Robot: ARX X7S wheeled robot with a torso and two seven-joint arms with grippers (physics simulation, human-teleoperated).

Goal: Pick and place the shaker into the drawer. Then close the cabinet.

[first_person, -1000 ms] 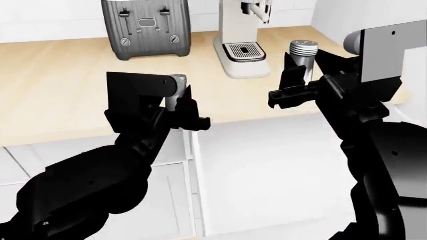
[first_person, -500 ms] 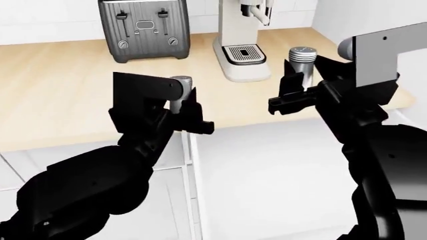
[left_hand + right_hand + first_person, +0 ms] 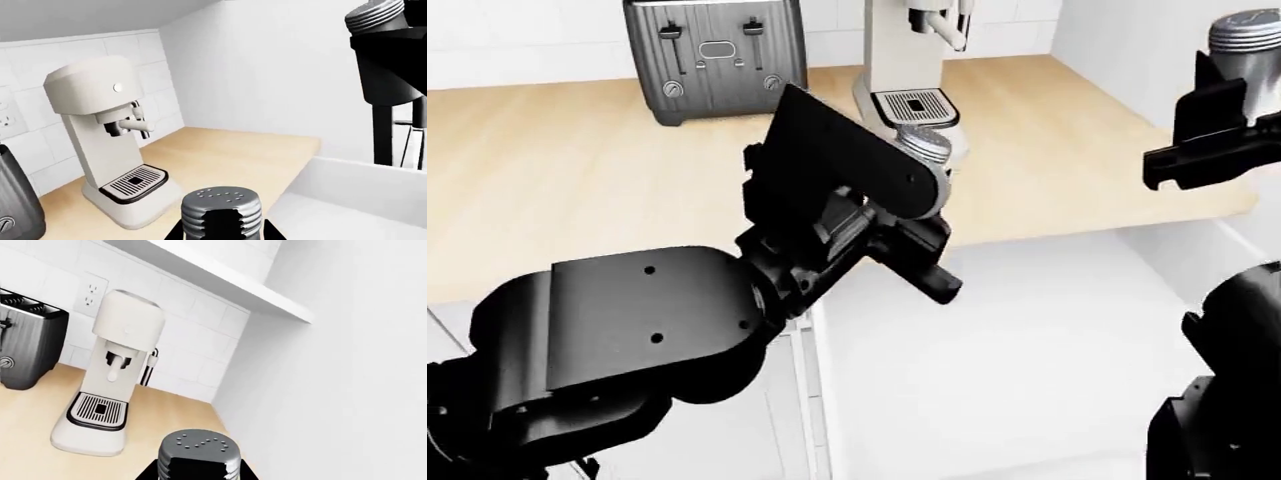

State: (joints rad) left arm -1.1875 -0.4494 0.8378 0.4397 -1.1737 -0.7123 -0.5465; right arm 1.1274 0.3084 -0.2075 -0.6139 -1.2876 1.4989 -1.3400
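Two small silver-grey ribbed-cap metal shakers, one (image 3: 924, 145) pinched in the left gripper (image 3: 914, 205) raised at centre, the other (image 3: 1244, 35) clamped in the right gripper (image 3: 1214, 120) lifted at 2 o'clock, wooden counter (image 3: 561, 170) beyond, white coffee machine (image 3: 908, 60), dark grey toaster (image 3: 713, 57) at 11 o'clock, wrist views alone showing perforated shaker tops.

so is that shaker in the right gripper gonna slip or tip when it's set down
The shaker looks like smooth, rigid metal, so it may slip in the right gripper. Tall, narrow and round, it could tip and then roll. Its ribbed cap probably grips better.
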